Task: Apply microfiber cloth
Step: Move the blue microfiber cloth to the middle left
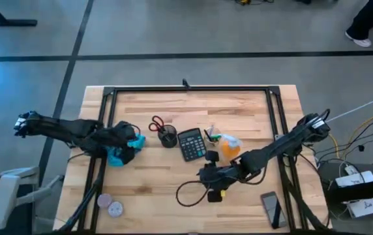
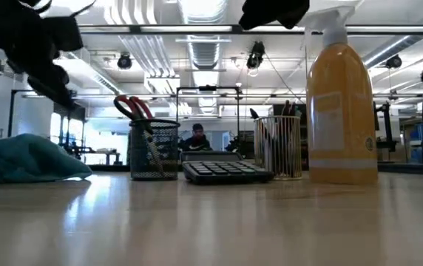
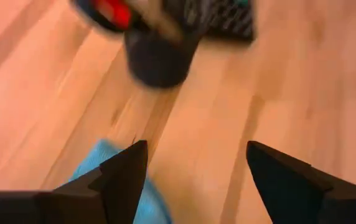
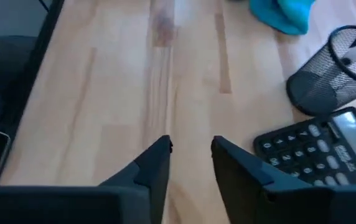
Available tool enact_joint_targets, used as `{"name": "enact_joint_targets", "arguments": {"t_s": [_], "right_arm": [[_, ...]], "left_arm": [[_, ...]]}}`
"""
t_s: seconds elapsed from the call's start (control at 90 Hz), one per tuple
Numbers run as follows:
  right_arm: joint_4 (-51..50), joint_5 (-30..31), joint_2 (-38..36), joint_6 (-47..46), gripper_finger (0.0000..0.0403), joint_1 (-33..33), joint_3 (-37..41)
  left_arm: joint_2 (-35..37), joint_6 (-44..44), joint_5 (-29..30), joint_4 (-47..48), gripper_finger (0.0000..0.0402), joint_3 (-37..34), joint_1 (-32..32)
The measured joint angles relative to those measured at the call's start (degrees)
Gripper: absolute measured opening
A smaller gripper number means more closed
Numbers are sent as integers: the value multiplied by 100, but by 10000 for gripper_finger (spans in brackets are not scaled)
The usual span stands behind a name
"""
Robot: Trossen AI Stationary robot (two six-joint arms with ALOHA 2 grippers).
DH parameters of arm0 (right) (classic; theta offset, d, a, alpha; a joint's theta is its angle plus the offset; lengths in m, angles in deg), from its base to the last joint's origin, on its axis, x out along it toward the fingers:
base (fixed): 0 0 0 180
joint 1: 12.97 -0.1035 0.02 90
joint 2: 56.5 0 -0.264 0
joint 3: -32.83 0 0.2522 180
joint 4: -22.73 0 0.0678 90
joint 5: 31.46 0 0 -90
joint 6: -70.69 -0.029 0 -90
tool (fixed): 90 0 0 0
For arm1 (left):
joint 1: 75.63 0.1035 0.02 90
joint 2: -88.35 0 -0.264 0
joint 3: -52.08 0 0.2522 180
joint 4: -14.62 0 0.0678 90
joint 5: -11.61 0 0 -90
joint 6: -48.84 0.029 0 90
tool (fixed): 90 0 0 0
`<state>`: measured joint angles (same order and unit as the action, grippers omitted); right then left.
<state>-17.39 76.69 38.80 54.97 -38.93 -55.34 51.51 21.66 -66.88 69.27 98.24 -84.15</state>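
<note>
**Cloth on the wood, left of the calculator**

The left gripper (image 1: pixel 131 142), fingers spread wide and empty, hangs over the bunched turquoise-blue microfiber cloth (image 1: pixel 120 154), left of the black keypad calculator (image 1: pixel 191 143). The right gripper (image 1: pixel 206 175), fingers narrowly parted, sits just below the calculator.

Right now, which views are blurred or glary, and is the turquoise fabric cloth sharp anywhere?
Left wrist view: motion blur smears the black mesh cup. Low view: ceiling lights reflect on the wooden tabletop; the turquoise microfiber cloth is soft. High view: the cloth shows clearly under the left gripper. Right wrist view: fairly sharp.
</note>
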Motion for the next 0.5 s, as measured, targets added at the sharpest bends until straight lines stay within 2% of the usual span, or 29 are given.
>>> {"name": "enact_joint_targets", "arguments": {"t_s": [0.2,0.333,0.5], "right_arm": [[-22,-48,-223,129,8,157,445],[234,-57,-482,142,6,247,838],[1147,-57,-1186,330,1,354,1701]], "left_arm": [[875,487,4,-964,220,-462,-12],[1416,804,11,-1313,200,-728,-12],[2097,1033,10,-1688,175,-1047,-17]]}}
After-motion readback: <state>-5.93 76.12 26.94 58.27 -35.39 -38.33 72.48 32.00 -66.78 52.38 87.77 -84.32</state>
